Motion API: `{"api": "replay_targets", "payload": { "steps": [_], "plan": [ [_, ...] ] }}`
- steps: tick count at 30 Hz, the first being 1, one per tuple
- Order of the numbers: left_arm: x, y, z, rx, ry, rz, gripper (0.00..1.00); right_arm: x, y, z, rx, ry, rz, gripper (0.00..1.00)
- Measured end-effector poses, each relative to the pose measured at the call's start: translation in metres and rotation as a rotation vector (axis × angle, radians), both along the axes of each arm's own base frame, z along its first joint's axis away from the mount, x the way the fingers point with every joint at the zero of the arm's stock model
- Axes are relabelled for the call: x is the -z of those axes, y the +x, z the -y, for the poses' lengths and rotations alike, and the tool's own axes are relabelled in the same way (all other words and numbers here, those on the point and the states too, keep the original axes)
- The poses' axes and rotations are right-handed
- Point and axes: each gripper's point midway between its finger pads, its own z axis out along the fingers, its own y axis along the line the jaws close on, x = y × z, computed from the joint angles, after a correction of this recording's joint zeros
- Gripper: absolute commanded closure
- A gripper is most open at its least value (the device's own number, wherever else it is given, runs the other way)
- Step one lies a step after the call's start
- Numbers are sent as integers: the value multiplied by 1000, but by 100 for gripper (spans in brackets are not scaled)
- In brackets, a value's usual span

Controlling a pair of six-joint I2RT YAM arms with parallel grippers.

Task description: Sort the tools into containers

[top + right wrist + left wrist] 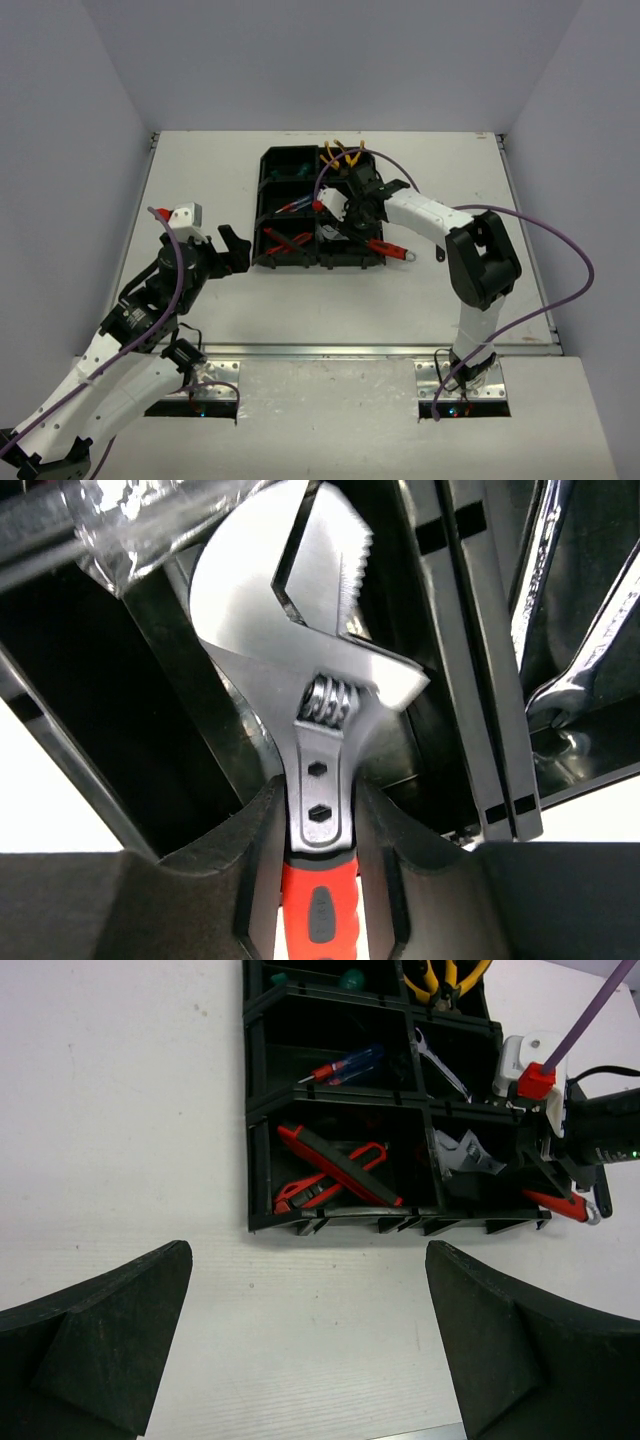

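Note:
The black organizer tray lies mid-table and also shows in the left wrist view. My right gripper is partly open around the red-handled adjustable wrench. It straddles the shank just above the handle, with the silver head over the near-right compartment. The red handle sticks out past the tray's right side. Yellow pliers lie far right. Blue and red screwdrivers lie middle left. Silver wrenches lie middle right. Two utility knives lie near left. My left gripper is open and empty, left of the tray.
Green-handled screwdrivers lie in the far-left compartment. A clear plastic piece shows above the wrench head. A purple cable loops off the right arm. Grey walls enclose the white table on three sides.

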Motion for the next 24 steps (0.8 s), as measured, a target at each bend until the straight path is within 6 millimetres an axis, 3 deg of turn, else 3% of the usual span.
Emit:
{"api": "replay_targets", "payload": {
  "steps": [17, 19, 21, 24],
  "plan": [
    [1, 0, 0, 0, 2, -3, 0, -19, 17, -8, 45, 21, 73, 43],
    [1, 1, 0, 0, 3, -5, 0, -28, 19, -9, 63, 35, 87, 39],
    [2, 1, 0, 0, 4, -6, 0, -46, 23, -10, 91, 67, 115, 24],
    [2, 1, 0, 0, 4, -6, 0, -89, 34, -8, 176, 151, 179, 19]
  ]
}}
